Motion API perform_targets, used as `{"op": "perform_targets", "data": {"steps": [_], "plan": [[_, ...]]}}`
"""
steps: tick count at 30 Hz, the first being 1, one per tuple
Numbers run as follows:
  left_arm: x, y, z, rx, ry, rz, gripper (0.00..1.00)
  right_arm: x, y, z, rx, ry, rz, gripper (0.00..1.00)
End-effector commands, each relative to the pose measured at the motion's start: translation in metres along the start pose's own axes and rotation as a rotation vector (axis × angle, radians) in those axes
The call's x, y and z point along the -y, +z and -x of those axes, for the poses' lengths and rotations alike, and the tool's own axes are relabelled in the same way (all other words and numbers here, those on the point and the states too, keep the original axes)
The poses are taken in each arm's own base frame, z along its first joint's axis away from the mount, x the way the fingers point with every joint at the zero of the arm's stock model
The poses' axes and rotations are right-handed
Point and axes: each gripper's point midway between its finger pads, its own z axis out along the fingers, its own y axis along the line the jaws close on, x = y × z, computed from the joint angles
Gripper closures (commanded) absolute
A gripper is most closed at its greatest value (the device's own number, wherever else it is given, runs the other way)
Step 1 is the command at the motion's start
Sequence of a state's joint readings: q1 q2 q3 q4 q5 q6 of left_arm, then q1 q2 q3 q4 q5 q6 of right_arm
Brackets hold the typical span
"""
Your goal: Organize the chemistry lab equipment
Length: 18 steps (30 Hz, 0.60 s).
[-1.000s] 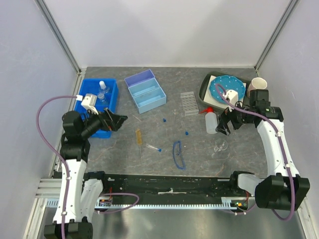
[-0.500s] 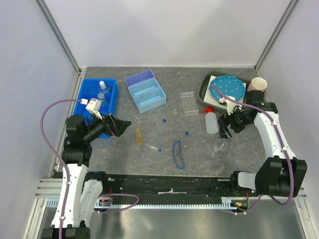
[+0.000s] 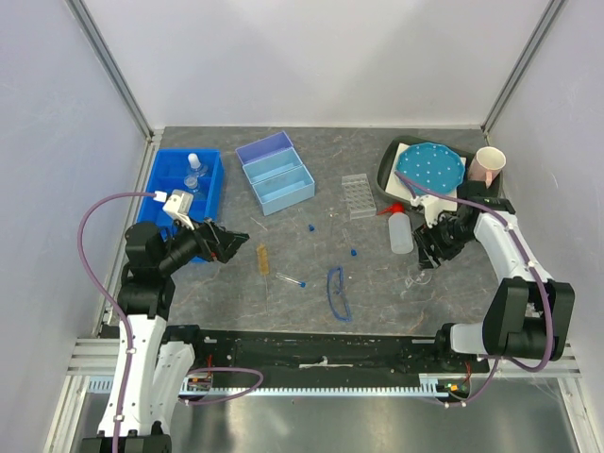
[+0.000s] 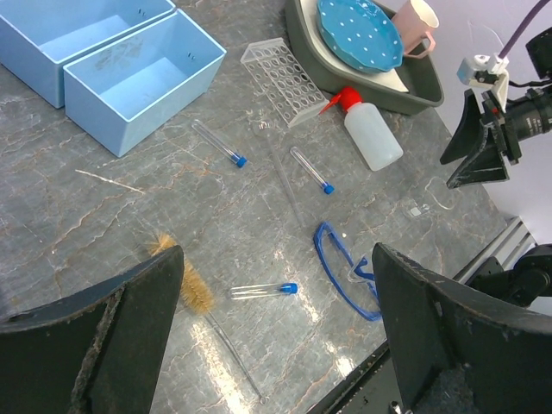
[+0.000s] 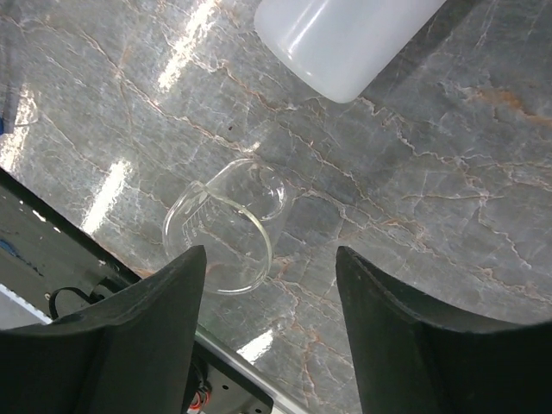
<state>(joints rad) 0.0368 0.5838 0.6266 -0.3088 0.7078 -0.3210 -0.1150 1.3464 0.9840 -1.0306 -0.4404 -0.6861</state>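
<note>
Labware lies scattered on the grey table. The right hand hangs over a clear glass beaker that lies on its side. Its fingers are spread wide and pinch nothing, and the white squeeze bottle lies just beyond the beaker. The left hand is likewise spread and empty, near the front of the blue bin, which holds clear flasks. Out on the table lie three blue-capped tubes, the blue-rimmed safety glasses and an amber bristled brush. A clear tube rack stands between the pale blue trays and the dark tray holding the dotted disc.
</note>
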Motion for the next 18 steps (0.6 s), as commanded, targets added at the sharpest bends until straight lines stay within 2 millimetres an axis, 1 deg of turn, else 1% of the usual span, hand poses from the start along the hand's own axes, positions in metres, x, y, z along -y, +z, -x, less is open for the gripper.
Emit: {"op": "perform_targets", "data": {"steps": [1, 2, 3, 5, 6, 8, 9, 18], "plan": [[-0.002, 0.001, 0.000, 0.001, -0.003, 0.005, 0.04, 0.010, 0.010, -0.003, -0.001, -0.029, -0.024, 0.33], [-0.001, 0.001, 0.000, -0.001, -0.004, 0.003, 0.04, 0.010, 0.012, -0.006, -0.006, -0.029, -0.024, 0.36], [-0.002, 0.002, 0.000, -0.002, -0.006, 0.005, 0.04, 0.010, 0.013, -0.007, -0.010, -0.030, -0.023, 0.41], [-0.002, 0.002, -0.002, -0.009, -0.011, 0.004, 0.04, 0.010, 0.015, -0.010, -0.014, -0.040, -0.019, 0.45], [-0.003, 0.002, -0.002, -0.008, -0.011, 0.005, 0.04, 0.009, 0.016, -0.011, -0.016, -0.041, -0.014, 0.51], [-0.004, 0.003, -0.003, -0.012, -0.017, 0.008, 0.04, 0.008, 0.018, -0.012, -0.016, -0.052, -0.009, 0.55], [-0.005, 0.004, -0.003, -0.014, -0.021, 0.013, 0.04, 0.007, 0.019, -0.012, -0.015, -0.057, -0.005, 0.60], [-0.013, 0.006, -0.005, -0.025, -0.049, 0.050, 0.04, -0.002, 0.026, -0.015, -0.012, -0.094, 0.050, 0.74]]}}
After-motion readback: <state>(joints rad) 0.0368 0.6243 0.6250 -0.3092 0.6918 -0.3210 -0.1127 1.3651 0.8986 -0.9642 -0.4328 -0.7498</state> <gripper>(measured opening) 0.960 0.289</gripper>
